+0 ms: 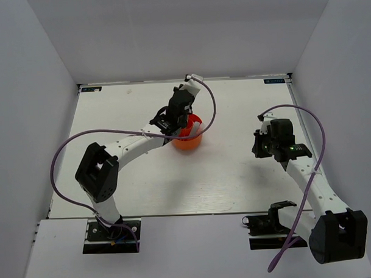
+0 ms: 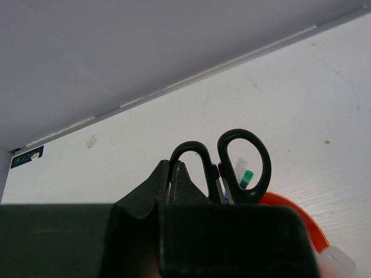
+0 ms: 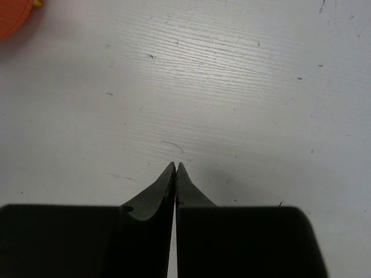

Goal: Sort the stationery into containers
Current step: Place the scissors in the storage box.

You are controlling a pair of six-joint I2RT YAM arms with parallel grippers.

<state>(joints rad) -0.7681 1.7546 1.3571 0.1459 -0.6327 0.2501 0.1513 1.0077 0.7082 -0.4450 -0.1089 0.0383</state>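
Just beyond left pincer (image 2: 175, 166): scissors (image 2: 214, 175).

The left arm stretches far forward, and the left gripper (image 2: 175, 168) points nearly level, jaws apparently pressed together. The right arm bends at the elbow, and the right gripper (image 3: 175, 167) is closed, tips touching.

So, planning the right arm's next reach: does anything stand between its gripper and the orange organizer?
Nothing visible: bare table lies between the right gripper and the organizer. The left gripper is at it, though, beside the scissors.
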